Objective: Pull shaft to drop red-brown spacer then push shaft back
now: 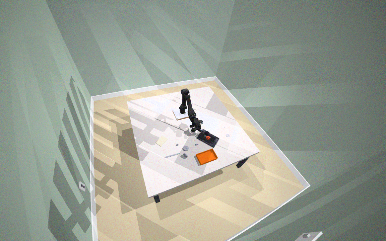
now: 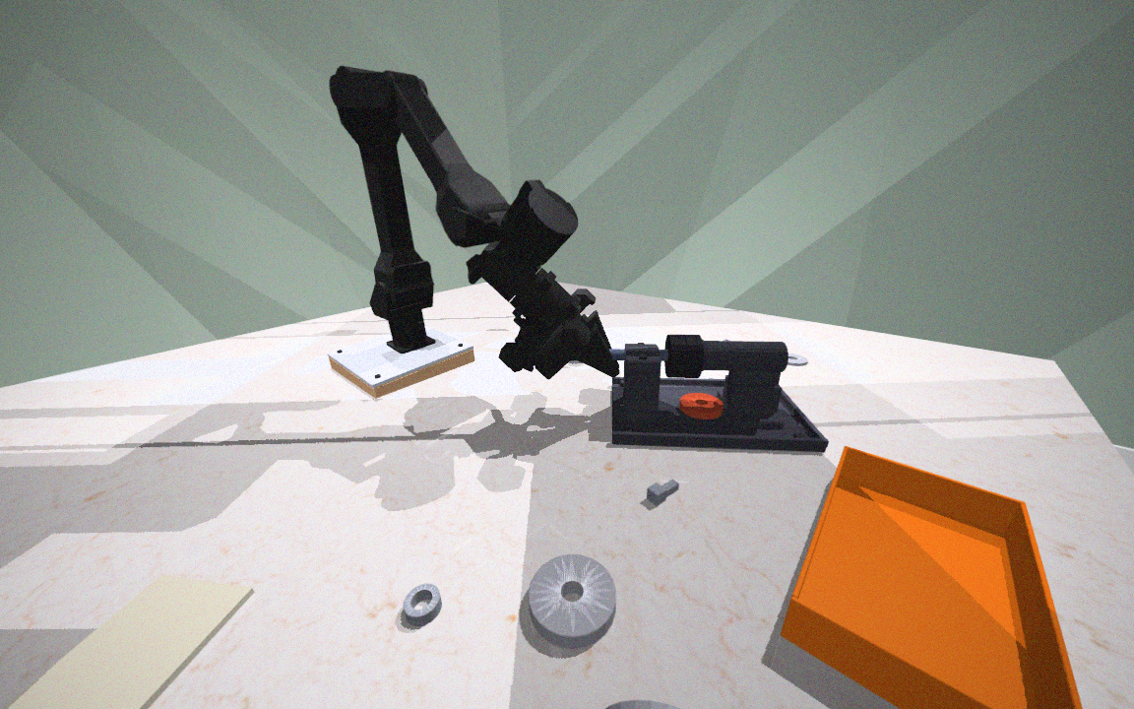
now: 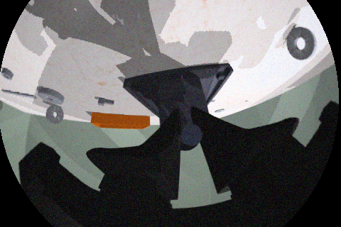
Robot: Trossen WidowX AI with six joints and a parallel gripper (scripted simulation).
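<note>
Tool [image 1: 199, 131] [image 2: 615, 359] [image 3: 185, 112] angled down (clamped on the shaft [image 2: 661, 354] [image 3: 191, 135]).

End effector [image 1: 200, 131] [image 2: 615, 359] [image 3: 185, 112] seemingly clamped, angled downward.

Near the middle of the exterior frame, the arm [image 1: 190, 107] [image 2: 386, 189] is showing a matt, dark finish like plastic, while its base board [image 1: 176, 117] [image 2: 350, 370] is presenting a smooth white top over a wood-coloured edge. At the lower right there, the tray [image 1: 207, 157] [image 2: 906, 564] [image 3: 121, 120] is looking like smooth orange plastic, and the thick disc [image 1: 185, 148] [image 2: 553, 612] at lower centre is showing fine radial streaks like turned grey metal. Around them, the tabletop [image 1: 164, 173] [image 2: 466, 529] [image 3: 213, 10] is resembling pale, smooth, faintly veined stone.
</note>
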